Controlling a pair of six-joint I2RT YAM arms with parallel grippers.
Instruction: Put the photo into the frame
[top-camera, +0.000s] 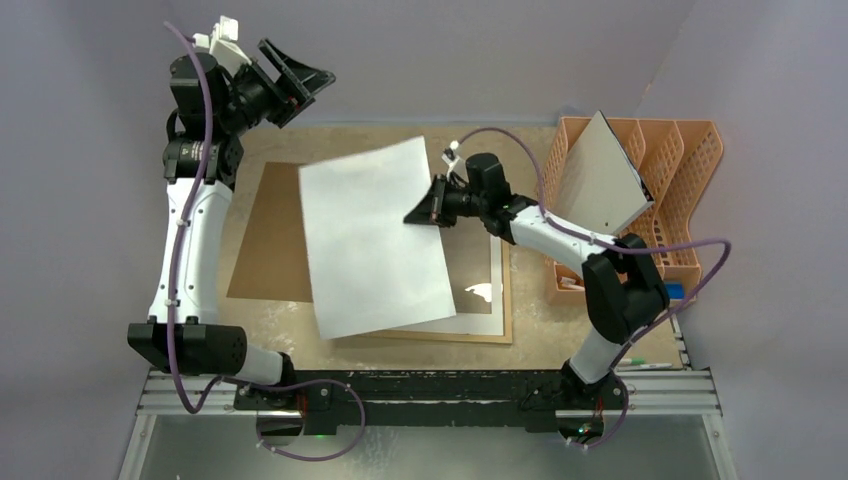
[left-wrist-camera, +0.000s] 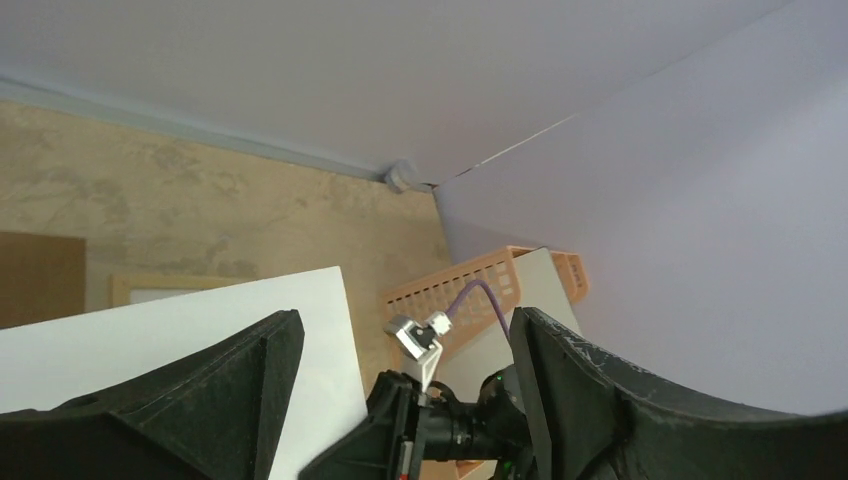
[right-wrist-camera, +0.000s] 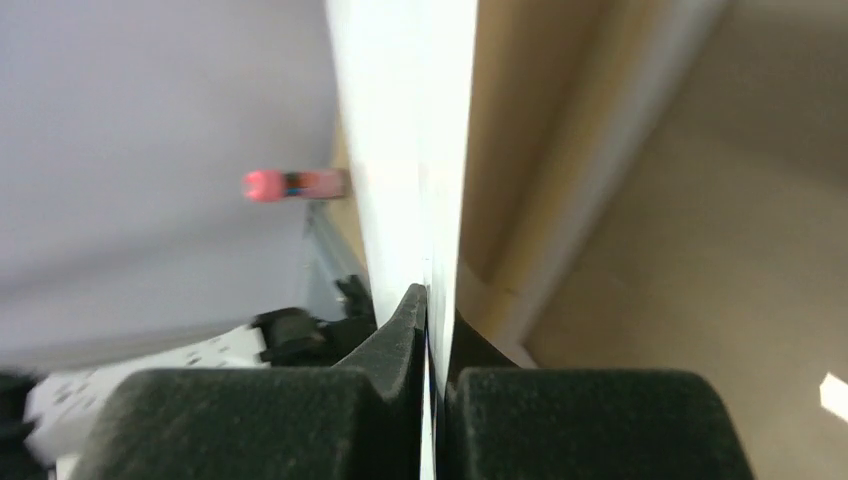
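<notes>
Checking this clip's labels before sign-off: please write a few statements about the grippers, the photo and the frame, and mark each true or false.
1. The right gripper is shut on one edge of the photo. True.
2. The left gripper grips the photo as well. False: it is open and empty, raised at the far left.
3. The photo lies flat inside the frame. False: it is held tilted above the frame, blank white side up.
4. A pale board stands in the orange rack. True.
</notes>
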